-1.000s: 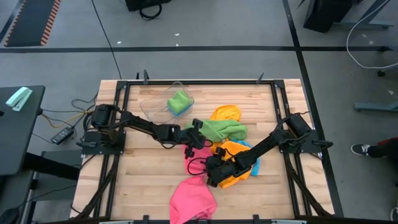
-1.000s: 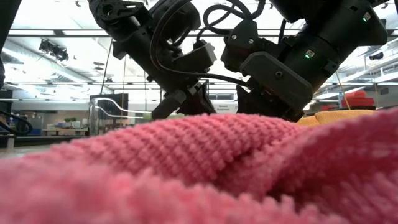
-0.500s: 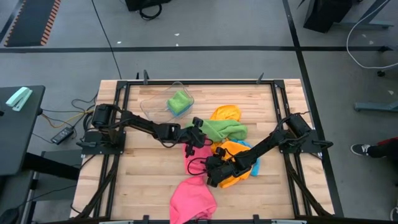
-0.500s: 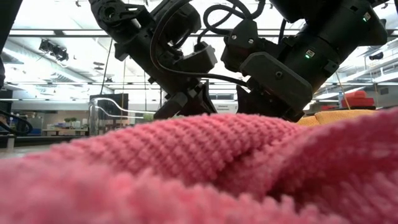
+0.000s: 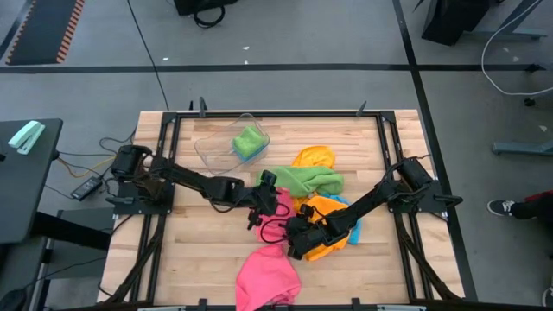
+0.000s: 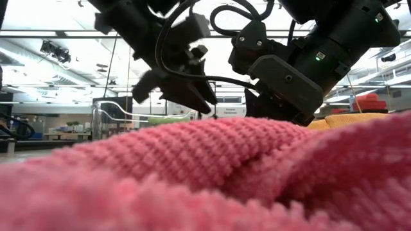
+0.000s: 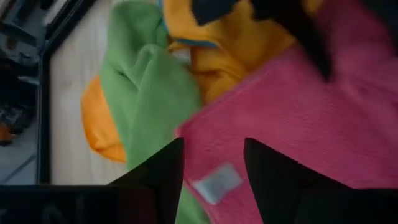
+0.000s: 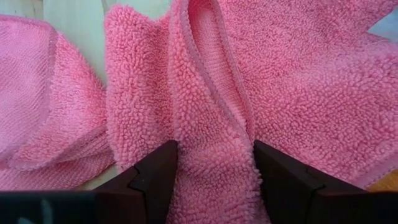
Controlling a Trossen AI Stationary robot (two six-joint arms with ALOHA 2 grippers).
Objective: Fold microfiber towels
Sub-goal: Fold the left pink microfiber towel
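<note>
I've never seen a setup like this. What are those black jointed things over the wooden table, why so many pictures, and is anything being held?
They are two robot arms, each ending in a two-finger pincer, set to fold small cloths. One picture looks straight down on the table; one sits at table height behind a pink towel; two ride on the arms' wrists.

On the table lie a green towel, orange towels and a clear tub holding another green cloth.

The left pincer is open above a second pink towel, gripping nothing. The right pincer has a fold of pink towel between its fingers; whether it is squeezing, I cannot tell.
</note>
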